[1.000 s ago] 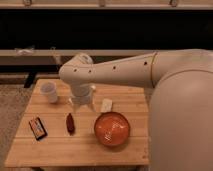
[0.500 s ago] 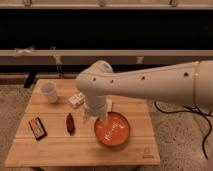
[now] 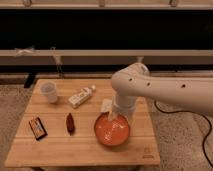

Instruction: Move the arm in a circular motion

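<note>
**A robot test room, not a home**

A low slatted wooden table (image 3: 50,150) stands alone on a speckled hard floor (image 3: 12,110). Behind the table runs a black wall (image 3: 100,30) crossed by pale horizontal rails (image 3: 75,52). To the right of the table a dark cable (image 3: 205,131) trails over the floor. On the table lie loose props: a white cup (image 3: 49,92), a small bottle (image 3: 81,96), a dark packet (image 3: 37,127) and an orange bowl (image 3: 112,132). The cream-white arm (image 3: 165,90) reaches in from the table's right, its gripper (image 3: 111,116) over the bowl.
</note>
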`<state>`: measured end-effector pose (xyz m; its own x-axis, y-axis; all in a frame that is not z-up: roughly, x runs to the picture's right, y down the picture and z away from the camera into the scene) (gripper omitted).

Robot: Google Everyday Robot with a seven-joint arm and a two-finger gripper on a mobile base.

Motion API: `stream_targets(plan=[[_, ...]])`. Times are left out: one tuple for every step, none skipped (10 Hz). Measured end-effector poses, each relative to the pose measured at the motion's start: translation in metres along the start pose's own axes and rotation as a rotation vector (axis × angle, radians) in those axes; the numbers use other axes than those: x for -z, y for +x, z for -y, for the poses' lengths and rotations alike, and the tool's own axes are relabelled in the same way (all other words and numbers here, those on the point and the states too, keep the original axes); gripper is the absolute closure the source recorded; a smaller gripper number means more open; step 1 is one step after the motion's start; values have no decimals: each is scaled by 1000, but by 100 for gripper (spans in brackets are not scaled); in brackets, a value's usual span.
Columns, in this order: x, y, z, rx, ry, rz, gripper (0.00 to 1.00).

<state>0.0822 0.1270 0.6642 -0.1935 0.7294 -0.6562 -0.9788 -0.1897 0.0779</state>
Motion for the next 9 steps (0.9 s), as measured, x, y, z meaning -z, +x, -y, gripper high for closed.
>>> stream_targets(plan=[[0, -23, 9, -8, 4, 6, 35], [0, -46, 14, -9, 2, 11, 35], [0, -72, 18, -7, 2, 19, 35], [-1, -97, 17, 0, -2, 27, 35], [0, -120, 12, 12, -7, 36, 35], [-1, -138, 1, 27, -12, 43, 35], [-2, -161, -26, 58, -20, 51, 35], [-3, -171, -44, 79, -23, 55, 35], [-4, -180, -68, 111, -26, 59, 35]])
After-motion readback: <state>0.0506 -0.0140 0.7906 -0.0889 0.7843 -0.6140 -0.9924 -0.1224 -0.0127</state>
